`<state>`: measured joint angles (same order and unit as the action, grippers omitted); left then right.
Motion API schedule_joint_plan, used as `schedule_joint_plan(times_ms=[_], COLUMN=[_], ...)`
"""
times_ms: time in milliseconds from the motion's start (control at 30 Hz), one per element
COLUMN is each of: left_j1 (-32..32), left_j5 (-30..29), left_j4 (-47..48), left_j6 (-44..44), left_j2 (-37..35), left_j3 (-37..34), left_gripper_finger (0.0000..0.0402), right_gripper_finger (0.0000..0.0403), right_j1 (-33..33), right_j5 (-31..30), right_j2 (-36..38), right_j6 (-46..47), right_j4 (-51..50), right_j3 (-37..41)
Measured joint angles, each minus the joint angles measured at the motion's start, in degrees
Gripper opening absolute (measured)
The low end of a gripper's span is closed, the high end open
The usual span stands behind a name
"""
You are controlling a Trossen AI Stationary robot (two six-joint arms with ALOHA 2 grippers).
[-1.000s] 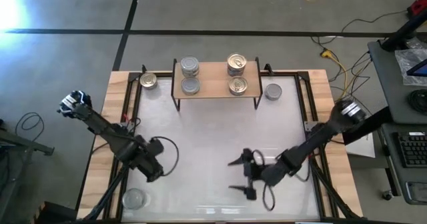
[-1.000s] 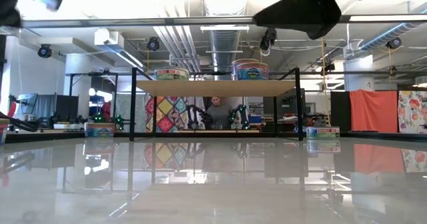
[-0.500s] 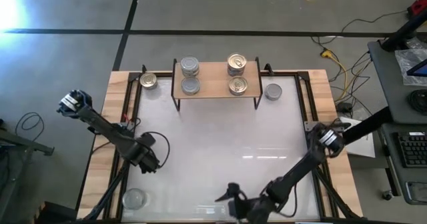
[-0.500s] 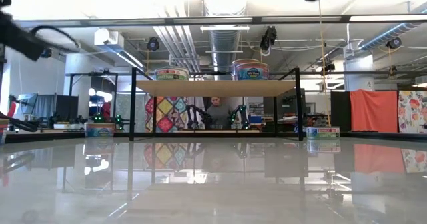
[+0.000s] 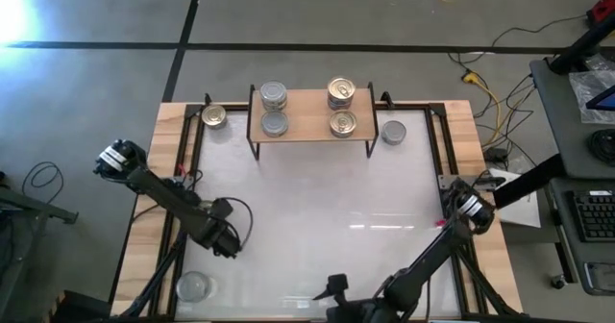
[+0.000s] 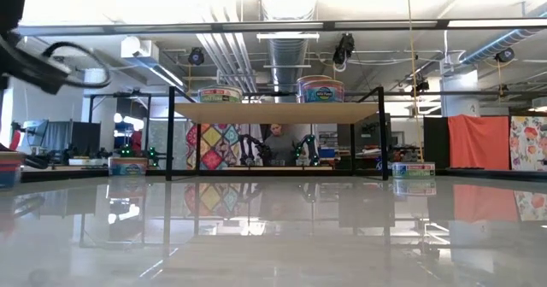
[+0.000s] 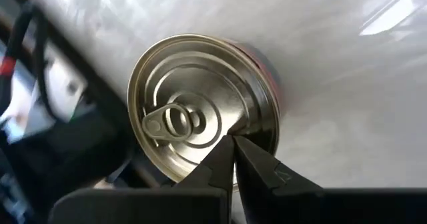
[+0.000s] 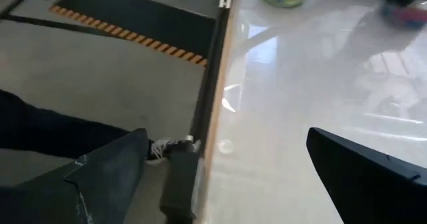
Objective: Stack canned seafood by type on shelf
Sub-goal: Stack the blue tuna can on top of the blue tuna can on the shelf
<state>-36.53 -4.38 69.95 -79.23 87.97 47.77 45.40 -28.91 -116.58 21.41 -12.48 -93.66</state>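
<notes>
The shelf [image 5: 312, 116] stands at the far middle of the table. On it, silver-topped cans [image 5: 274, 96] are stacked at its left, with another silver-topped can [image 5: 275, 123] in front. Gold-topped cans [image 5: 341, 90] are stacked at its right, with another gold-topped can [image 5: 342, 123] in front. A gold-topped can [image 5: 213, 116] stands on the table left of the shelf, and a silver-topped one [image 5: 392, 132] right of it. Near the front left corner stands a silver can [image 5: 193, 286] [image 7: 200, 111]. My left gripper [image 5: 226, 241] [image 7: 233, 144] is shut and points down over another gold-topped can. My right gripper [image 5: 332, 299] [image 8: 227, 134] is open at the near edge and holds nothing.
A wooden frame [image 5: 173, 169] borders the white table. In the right wrist view the table's near edge [image 8: 213, 104] and the floor beyond it show. In the low view a person [image 6: 278, 142] sits far behind the shelf.
My right gripper has swung from the table's near middle toward the near edge and somewhat left, staying open; its arm has left the low view. My left gripper has sunk toward the table at the near left, staying shut.
</notes>
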Motion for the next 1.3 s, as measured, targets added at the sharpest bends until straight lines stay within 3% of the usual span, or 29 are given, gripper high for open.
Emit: schedule_joint_plan(times_ms=[167,467,733,933,1133,1300], left_j1=[0.04,2.94,6.00,6.08,4.73,3.93], left_j5=[-5.15,-13.68,-18.06,-18.43,-18.94,-18.81], left_j4=[-3.31,-11.46,-14.05,-14.24,-10.91,-9.84], left_j6=[4.46,22.35,38.96,51.88,56.15,51.06], left_j2=[6.82,23.15,34.48,35.66,32.48,27.93], left_j3=[8.35,27.54,48.12,60.22,60.39,49.10], left_gripper_finger=[0.0001,0.0001,0.0000,0.0000,0.0000,0.0000], right_gripper_finger=[0.0400,0.0400,0.0400,0.0400,0.0400,0.0400], right_j1=[-0.56,-2.22,-2.71,-0.51,0.79,-0.59], right_j5=[-3.59,-7.05,-8.86,-14.65,-17.75,-18.84], right_j2=[2.91,5.23,7.39,8.05,7.75,7.72], right_j6=[-2.63,-3.24,8.75,19.03,28.40,25.64], right_j4=[-5.03,-14.55,-27.30,-27.18,-21.90,-7.30], right_j3=[0.12,0.30,2.82,8.18,15.25,22.78])
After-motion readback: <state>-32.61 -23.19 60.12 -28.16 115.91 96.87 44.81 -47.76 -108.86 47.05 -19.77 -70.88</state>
